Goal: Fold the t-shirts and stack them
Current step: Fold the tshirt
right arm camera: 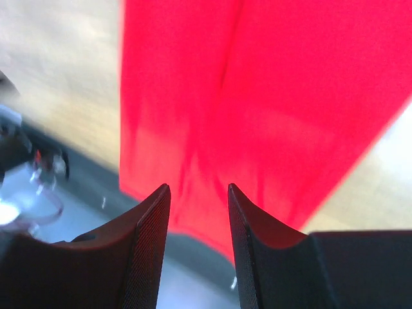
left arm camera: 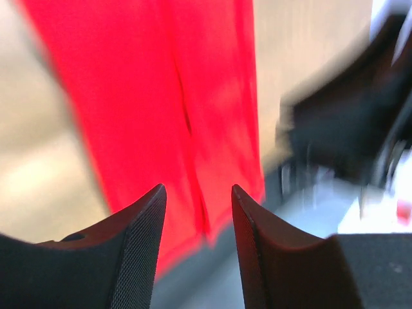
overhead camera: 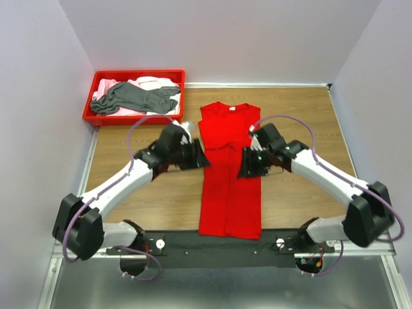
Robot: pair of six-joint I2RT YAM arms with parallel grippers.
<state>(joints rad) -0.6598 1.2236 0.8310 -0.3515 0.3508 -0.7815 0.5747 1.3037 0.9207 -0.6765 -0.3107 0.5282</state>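
**Item under work.** The red t-shirt lies flat on the table, its sides turned in so that it forms one narrow strip. Its long axis runs from the collar at the far end to the hem at the near end. The hem reaches the dark base rail.

**Pincers.** The left pincer stands at the shirt's left long edge, about mid-length. The right pincer stands at the right long edge, directly opposite. Contact with the cloth cannot be confirmed. In both wrist views the jaws are parted partway, with cloth and a grey surface seen below through the gap. Neither has hold of anything.

**Judgement.** The strip now calls for a crosswise fold, one end brought toward the other. Neither arm is nearer, so each serves its own edge. Both would need to travel along the shirt to an end to take the corners.

**Room.** Bare table lies on both sides of the shirt and beyond its collar. The hem end is tight against the rail. Far left of the collar, well apart, the red tray holds a dark grey t-shirt over pale pink t-shirts.
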